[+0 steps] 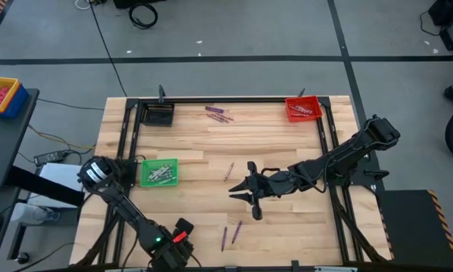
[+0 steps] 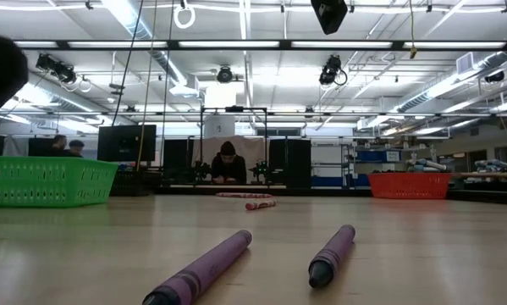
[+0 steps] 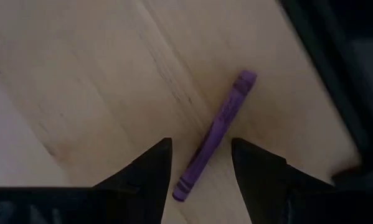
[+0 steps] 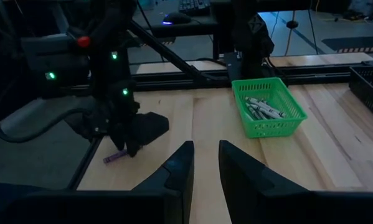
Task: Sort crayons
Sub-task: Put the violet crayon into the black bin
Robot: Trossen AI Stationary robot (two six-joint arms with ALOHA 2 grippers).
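Pale wood planking fills the left wrist view, where the left gripper [image 3: 202,168] hangs low with fingers [image 3: 154,168] parted, straddling a purple crayon [image 3: 216,134] that lies slanted, ungripped. Risk: closing on that skew could roll it towards the table edge. The right gripper [image 1: 245,194], parted and empty, waits mid-table; green bin [image 1: 159,172] holds pale crayons.

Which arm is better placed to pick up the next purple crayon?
Left. The left gripper hangs open right over a purple crayon, fingers on either side. The right gripper is open mid-table, over bare wood.
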